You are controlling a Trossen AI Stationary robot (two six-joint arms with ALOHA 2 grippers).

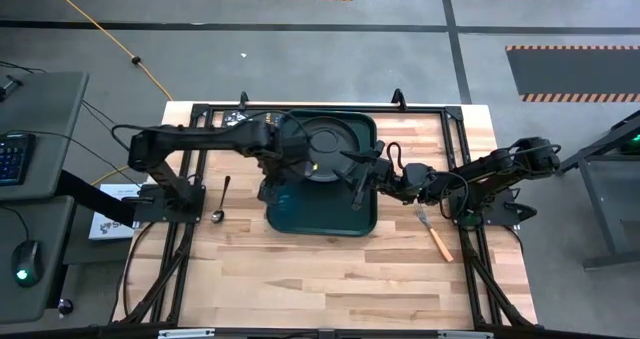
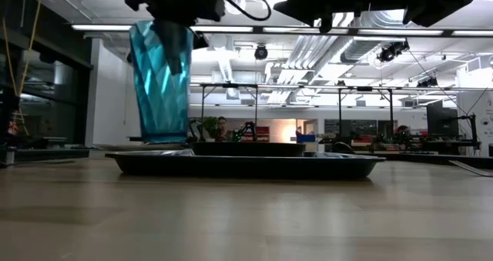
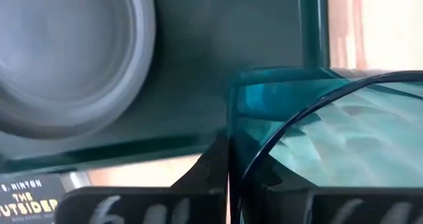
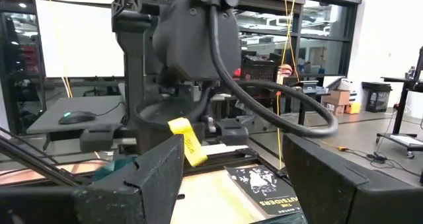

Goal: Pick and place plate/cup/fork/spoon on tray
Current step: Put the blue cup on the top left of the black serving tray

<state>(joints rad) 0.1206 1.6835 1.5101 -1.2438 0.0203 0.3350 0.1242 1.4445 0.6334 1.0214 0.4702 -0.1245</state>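
Note:
The teal-green cup (image 2: pixel 162 80) hangs upright from my left gripper (image 1: pixel 274 175) over the left end of the dark green tray (image 1: pixel 322 217). Its base is just above the tray floor in the low view. The dark grey plate (image 1: pixel 330 147) lies flat on the far half of the tray and also shows in the left wrist view (image 3: pixel 66 59). My right gripper (image 1: pixel 356 177) hovers open and empty over the tray's right part. The silver spoon (image 1: pixel 220 201) lies on the table left of the tray. The orange-handled fork (image 1: pixel 436 235) lies right of it. My left gripper holds the cup by its upper wall at the rim (image 3: pixel 246 159). One finger (image 3: pixel 206 174) seems to be outside the wall and the other inside. The fingers come from above, pointing down. The cup hangs upright below them; I cannot tell whether its base touches the tray.
A black printed book (image 3: pixel 26 199) lies by the table's far edge, by the tray's far left corner. The wood table has free room at its near side (image 1: pixel 320 279). The two arms stand close together over the tray.

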